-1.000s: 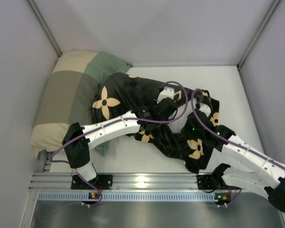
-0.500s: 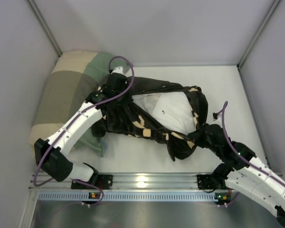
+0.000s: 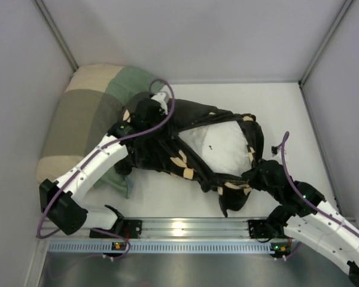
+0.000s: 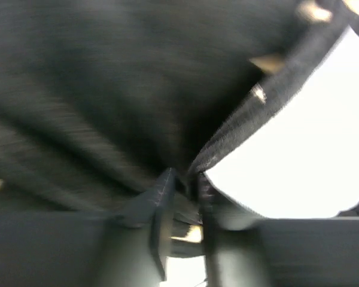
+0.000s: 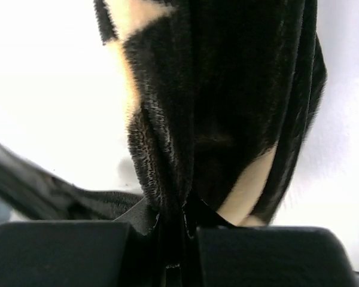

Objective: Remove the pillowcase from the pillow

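1. Two tools work this cover. Nearest you, the right tool [image 3: 258,178] is clamped tight on a bunched fold of the pillowcase [image 3: 161,149] at its near right corner, so that end is anchored for pulling.
2. At the middle of the desk [image 3: 287,107], the pillow [image 3: 221,146] shows white through the stretched opening. Black bands of fabric cross it, so judge it only partly out.
3. Farther left, the left tool [image 3: 145,110] sits at the opening's left edge. Its wrist view is blurred: the jaws are narrow with fabric between them, but you cannot tell whether it grips.
4. Farthest, the patchwork pillow [image 3: 84,113] lies along the left wall, touching the cover.
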